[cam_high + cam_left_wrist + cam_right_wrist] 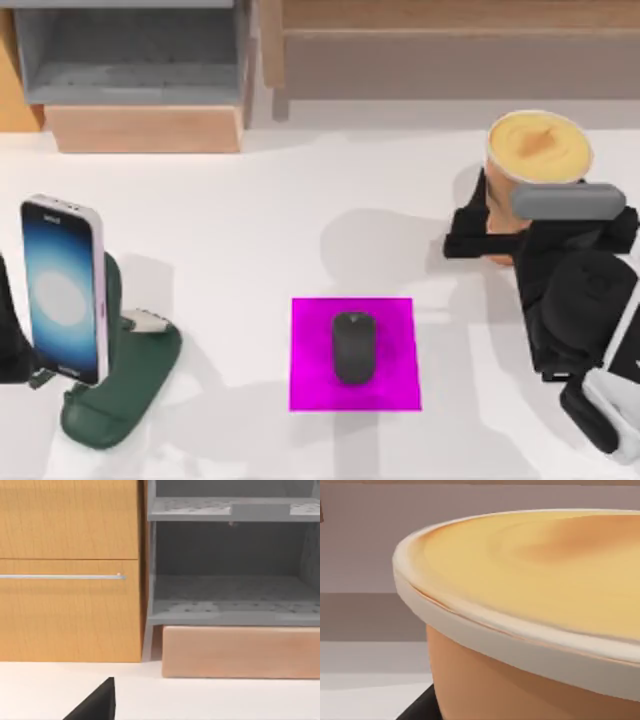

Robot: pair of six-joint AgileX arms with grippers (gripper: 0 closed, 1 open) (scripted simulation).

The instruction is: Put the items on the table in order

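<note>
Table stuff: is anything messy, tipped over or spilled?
Nothing stands out. The phone leans in its green stand, the mouse lies on the magenta pad, and the cup is held upright, lid on, off the table in the right gripper.

From my overhead view, I see 3 groups. At the left, the smartphone (62, 290) stands propped on the phone stand (125, 370), near the left edge. In the middle, nearer me, the mouse (354, 346) lies on the square pad (355, 354), roughly centred on it. At the far right, the cup (535, 160) is held upright above the table, with my right gripper (490, 235) around its lower body, fingers on both sides. Behind everything, along the far edge, sits the shelving (140, 70), its open compartment at the far left. My left arm is parked at the left edge, beside the smartphone
</note>
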